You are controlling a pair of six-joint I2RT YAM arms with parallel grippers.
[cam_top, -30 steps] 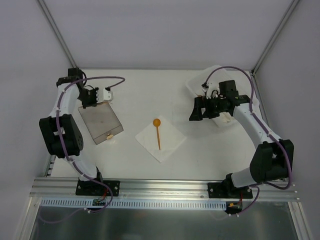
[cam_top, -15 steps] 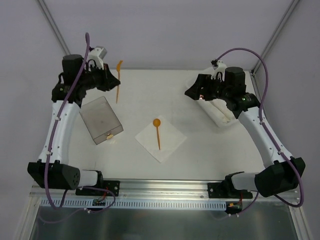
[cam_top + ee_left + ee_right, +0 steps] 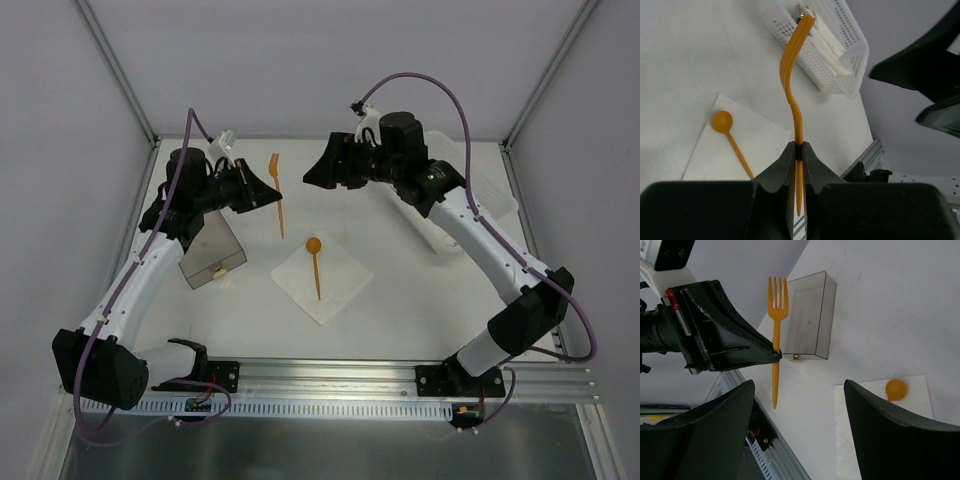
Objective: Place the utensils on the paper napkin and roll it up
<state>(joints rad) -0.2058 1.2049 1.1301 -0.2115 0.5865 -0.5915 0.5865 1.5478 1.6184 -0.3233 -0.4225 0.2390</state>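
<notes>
Right now your left claw [image 3: 277, 198] is clenching the orange fork [image 3: 281, 215] around the middle of its handle. The tines are pointing toward the far edge of the desk [image 3: 400, 300] and the handle's tail is sticking out toward the near edge. You are holding the fork up off the desk, above the stretch between the box [image 3: 215, 257] and the napkin [image 3: 338, 285].

Your right claw [image 3: 312, 178] is hovering over the far middle of the desk with its jaws standing apart and nothing between them. It is facing the left claw and the fork, near them but touching neither.

The napkin is lying flat and unrolled around the middle of the desk, turned so that one corner is pointing at the near edge. The orange spoon [image 3: 316, 265] is resting on it, with its bowl by the far corner and its handle running back toward the napkin's centre.

The smoky box is sitting toward the left edge, partly under your left arm. The white tray [image 3: 855, 50] is sitting by the far right corner, with your right arm crossing over it.
</notes>
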